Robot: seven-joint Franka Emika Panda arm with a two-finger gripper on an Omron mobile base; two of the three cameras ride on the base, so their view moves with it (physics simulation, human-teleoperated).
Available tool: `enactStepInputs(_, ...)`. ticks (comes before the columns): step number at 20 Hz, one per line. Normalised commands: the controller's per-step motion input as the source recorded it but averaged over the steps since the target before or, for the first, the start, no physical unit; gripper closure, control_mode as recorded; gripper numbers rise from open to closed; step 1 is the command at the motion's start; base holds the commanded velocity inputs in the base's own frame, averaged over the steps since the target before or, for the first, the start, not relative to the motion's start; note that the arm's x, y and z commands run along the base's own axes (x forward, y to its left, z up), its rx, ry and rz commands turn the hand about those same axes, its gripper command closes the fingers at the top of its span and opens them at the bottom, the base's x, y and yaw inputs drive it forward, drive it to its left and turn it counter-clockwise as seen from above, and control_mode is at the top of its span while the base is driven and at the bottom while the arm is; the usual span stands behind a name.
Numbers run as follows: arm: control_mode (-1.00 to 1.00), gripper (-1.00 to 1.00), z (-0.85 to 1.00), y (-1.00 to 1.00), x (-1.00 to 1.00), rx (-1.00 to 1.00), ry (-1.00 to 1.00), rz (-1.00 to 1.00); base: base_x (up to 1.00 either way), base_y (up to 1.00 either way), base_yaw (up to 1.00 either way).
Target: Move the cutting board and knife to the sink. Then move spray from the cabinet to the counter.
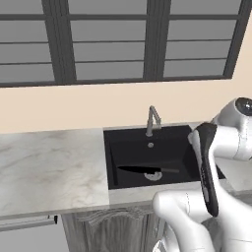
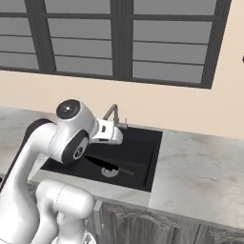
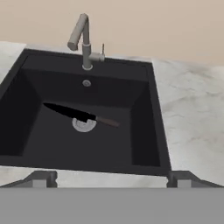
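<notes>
Fingers (image 3: pixel 40 178) of the gripper (image 3: pixel 111 180) stand fully apart and empty above the sink (image 3: pixel 151 113) front rim, and we find the knife (image 3: pixel 78 114) lying across the sink's drain (image 3: pixel 83 125), evidently deposited.

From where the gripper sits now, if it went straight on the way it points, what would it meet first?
Most likely the knife lying across the drain on the floor of the sink. The open gripper looks down into the basin; depth is hard to judge.
</notes>
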Motion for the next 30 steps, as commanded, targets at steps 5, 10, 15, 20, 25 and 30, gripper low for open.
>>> enactStepInputs(5,-1.0,-1.0,0.76,0.38,-0.49,0.0,-0.17,-0.07,0.0,0.0,0.0)
enactStepInputs(10,-1.0,-1.0,0.71,0.29,-0.51,0.01,-0.09,-0.04,0.0,0.0,0.0)
enactStepInputs(15,-1.0,-1.0,0.72,0.18,-0.84,0.03,-0.09,-0.02,0.0,0.0,0.0)
enactStepInputs(20,1.0,-1.0,0.46,0.06,-0.64,0.0,-0.11,-0.01,-0.19,0.0,0.0)
enactStepInputs(25,1.0,-1.0,0.0,0.0,0.0,0.0,0.0,0.0,-0.64,-0.4,-0.04)
enactStepInputs(30,1.0,-1.0,0.0,0.0,0.0,0.0,0.0,0.0,0.05,-0.47,-0.77)
